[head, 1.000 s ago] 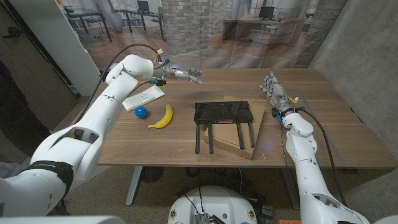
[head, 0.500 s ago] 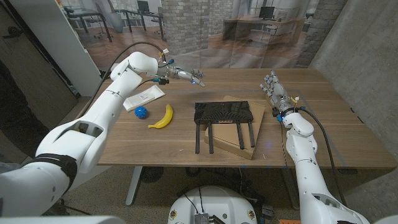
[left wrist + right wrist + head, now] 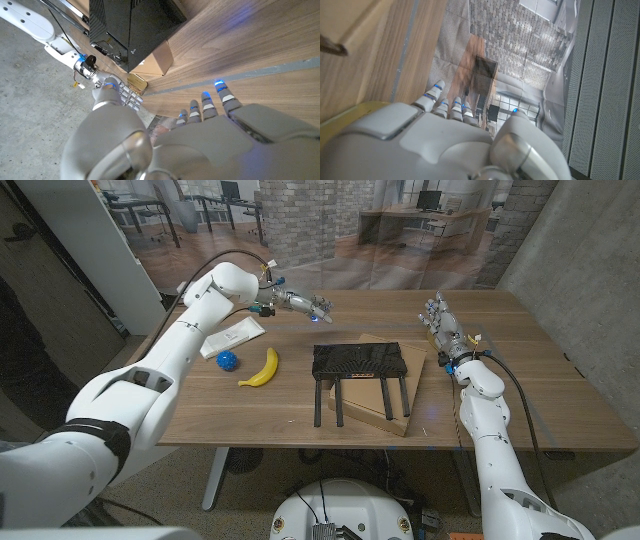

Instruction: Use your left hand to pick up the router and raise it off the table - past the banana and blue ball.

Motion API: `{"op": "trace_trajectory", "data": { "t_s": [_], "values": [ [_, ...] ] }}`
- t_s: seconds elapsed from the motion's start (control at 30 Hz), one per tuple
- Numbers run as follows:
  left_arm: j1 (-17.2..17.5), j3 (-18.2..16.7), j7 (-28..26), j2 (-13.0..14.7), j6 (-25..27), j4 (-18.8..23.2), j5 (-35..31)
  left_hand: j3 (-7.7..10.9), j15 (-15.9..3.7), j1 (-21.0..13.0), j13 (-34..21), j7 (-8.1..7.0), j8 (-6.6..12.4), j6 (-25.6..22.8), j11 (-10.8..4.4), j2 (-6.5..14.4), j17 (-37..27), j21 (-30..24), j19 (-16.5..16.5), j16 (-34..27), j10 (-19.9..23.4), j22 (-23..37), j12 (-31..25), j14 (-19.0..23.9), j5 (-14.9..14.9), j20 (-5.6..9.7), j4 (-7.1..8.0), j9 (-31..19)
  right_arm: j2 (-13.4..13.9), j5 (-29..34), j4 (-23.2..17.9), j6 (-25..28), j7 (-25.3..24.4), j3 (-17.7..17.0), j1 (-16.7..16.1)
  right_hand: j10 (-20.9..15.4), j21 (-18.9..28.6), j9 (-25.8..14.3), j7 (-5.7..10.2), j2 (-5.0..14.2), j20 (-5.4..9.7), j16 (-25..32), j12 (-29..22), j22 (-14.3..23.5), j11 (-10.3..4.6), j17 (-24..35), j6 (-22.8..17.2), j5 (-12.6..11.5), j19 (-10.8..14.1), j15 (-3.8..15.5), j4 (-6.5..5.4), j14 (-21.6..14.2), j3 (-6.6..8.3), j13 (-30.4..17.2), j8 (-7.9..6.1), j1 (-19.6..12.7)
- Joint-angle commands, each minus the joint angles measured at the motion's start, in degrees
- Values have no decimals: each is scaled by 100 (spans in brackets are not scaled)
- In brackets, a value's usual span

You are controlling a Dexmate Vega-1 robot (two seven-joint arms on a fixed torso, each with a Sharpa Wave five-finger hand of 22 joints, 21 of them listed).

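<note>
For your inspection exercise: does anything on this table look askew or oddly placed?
Yes. The black router lies on a cardboard box rather than the table, its antennas hanging over the box's front edge. The banana and blue ball lie normally.

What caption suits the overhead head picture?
Left hand, empty, hovers beyond the black router on its cardboard box; banana and blue ball lie nearby.
</note>
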State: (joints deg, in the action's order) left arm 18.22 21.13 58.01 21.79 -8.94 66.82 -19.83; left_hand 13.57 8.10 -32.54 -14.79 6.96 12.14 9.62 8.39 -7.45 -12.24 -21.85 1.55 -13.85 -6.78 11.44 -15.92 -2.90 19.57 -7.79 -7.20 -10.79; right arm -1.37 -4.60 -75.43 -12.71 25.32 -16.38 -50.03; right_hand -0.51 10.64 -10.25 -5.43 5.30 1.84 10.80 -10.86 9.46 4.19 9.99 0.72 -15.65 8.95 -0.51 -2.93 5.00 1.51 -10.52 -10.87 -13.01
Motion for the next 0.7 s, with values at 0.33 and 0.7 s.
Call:
{"op": "trace_trajectory", "data": {
  "t_s": [0.33, 0.7],
  "values": [
    [-452, 298, 455, -207, -37, -742, -51, -110, 134, -76, 15, 474, 45, 110, 156, -18, 36, -9, -83, 30, 64, -1, -38, -3, 55, -134, 5, -8, -26, -8, 41, -72, -34, -17, 36, -23, 20, -19, -5, -16, -11, 14, -1, 29, 20, 29, -43, 1, 37, -12, -26, -7, -32, -15, -3, 4],
    [-860, 493, 767, -364, -161, -1331, -128, -154, 142, -110, 31, 498, 37, 50, 119, -4, 55, -9, -144, 68, 91, -7, -29, -24, 72, -283, 13, -8, -40, -4, 97, -84, -52, -6, 76, -29, 22, -19, -8, -17, -10, 15, -2, 29, 12, 30, -44, 1, 44, -12, -28, -11, -40, -15, -3, 10]
  ]
}}
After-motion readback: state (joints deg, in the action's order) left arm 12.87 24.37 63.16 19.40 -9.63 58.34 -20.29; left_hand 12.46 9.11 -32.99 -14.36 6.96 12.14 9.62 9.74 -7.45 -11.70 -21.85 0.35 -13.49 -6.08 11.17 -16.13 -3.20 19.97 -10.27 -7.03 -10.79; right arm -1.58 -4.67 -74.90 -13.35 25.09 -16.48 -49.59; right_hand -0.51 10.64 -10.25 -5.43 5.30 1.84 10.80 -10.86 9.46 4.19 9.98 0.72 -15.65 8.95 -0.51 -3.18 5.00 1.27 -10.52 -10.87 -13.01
